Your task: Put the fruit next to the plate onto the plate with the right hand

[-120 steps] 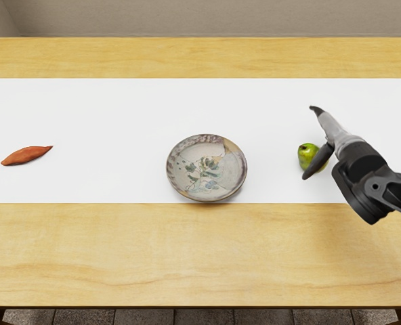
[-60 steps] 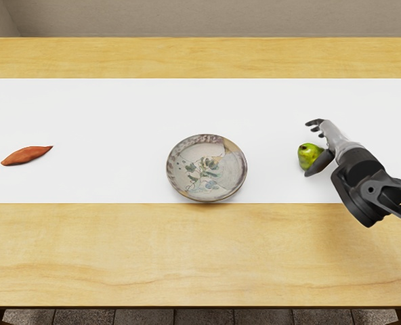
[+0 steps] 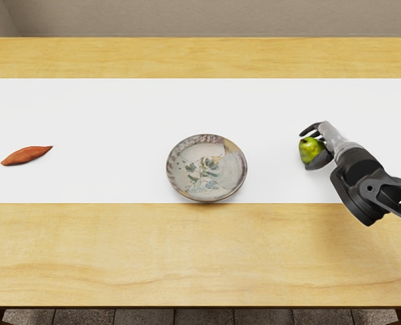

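The small green fruit point(image 3: 309, 149) sits on the right side of the pale wooden surface point(image 3: 187, 250), over the broad white cloth strip point(image 3: 119, 122) that runs across it from left to right. It lies well apart from the round ceramic plate point(image 3: 171, 167) with a grey-brown rim and leaf pattern, which is on the same strip near the middle. The fruit is roughly level with the plate's upper half.

The fruit is glossy yellow-green with a darker shaded lower side. Its visible part looks a little taller than wide, so its long axis seems to run from near to far. The far end seems slightly narrower, though the hand covers too much to be sure.

The right hand point(image 3: 320, 144) reaches in from the right on a dark, bulky forearm point(image 3: 363, 183). Its dark fingers point(image 3: 311, 128) curl over the far side of the fruit and the thumb presses under its near side, so the fruit is grasped between them. Whether the fruit rests on the cloth or is lifted cannot be told.

Far to the left on the strip lies a slim orange-red spindle-shaped vegetable point(image 3: 26, 155), its tips pointing left and right.
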Tool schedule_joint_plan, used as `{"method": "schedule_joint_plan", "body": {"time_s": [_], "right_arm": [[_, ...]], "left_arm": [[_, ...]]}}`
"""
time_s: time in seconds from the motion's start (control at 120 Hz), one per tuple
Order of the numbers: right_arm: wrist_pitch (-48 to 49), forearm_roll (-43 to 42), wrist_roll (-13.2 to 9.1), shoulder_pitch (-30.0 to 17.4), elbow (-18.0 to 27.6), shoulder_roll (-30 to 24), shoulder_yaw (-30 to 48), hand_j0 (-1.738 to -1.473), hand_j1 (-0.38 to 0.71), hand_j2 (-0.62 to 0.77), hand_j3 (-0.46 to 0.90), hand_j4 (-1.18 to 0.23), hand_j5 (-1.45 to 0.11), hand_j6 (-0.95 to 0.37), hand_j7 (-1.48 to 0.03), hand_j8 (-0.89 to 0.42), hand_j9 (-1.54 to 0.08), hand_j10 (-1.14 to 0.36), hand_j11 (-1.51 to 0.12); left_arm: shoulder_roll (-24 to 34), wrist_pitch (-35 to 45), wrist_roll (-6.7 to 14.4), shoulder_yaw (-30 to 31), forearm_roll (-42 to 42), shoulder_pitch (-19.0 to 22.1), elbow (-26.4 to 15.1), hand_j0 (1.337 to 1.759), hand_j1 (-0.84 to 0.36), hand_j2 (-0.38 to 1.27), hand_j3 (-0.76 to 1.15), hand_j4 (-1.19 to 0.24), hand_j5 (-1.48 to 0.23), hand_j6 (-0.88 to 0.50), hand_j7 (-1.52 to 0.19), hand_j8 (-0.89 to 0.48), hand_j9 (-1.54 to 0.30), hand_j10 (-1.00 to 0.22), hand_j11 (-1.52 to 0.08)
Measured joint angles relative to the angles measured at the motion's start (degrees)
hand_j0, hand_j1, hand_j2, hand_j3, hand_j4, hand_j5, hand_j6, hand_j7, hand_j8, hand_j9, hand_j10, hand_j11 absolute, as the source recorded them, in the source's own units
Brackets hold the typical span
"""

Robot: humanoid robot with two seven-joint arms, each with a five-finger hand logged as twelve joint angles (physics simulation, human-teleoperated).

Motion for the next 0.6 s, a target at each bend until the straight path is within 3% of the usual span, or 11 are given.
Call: {"method": "schedule_joint_plan", "body": {"time_s": [0.275,0.425,0.6], "right_arm": [[2.6,0.2,0.0,0.4,0.0,-0.1,0.2,-1.651,0.23,0.23,0.00,-0.70,-0.85,-0.43,-0.88,-0.34,-0.87,-0.45,-0.89],[3.1,0.5,-0.1,2.5,0.0,0.0,0.7,-1.650,0.16,0.14,0.00,-0.71,-0.92,-0.45,-0.93,-0.36,-0.93,-0.47,-0.96],[4.8,4.9,-0.1,7.0,-0.2,0.3,1.0,-1.652,0.17,0.14,0.00,-0.70,-0.92,-0.44,-0.92,-0.36,-0.93,-0.46,-0.96]], "left_arm": [[0.0,0.0,0.0,0.0,0.0,0.0,0.0,1.658,0.35,0.00,0.00,0.00,0.00,0.00,0.00,0.00,0.00,0.00,0.00],[0.0,0.0,0.0,0.0,0.0,0.0,0.0,1.658,0.35,0.00,0.00,0.00,0.00,0.00,0.00,0.00,0.00,0.00,0.00],[0.0,0.0,0.0,0.0,0.0,0.0,0.0,1.658,0.35,0.00,0.00,0.00,0.00,0.00,0.00,0.00,0.00,0.00,0.00]]}}
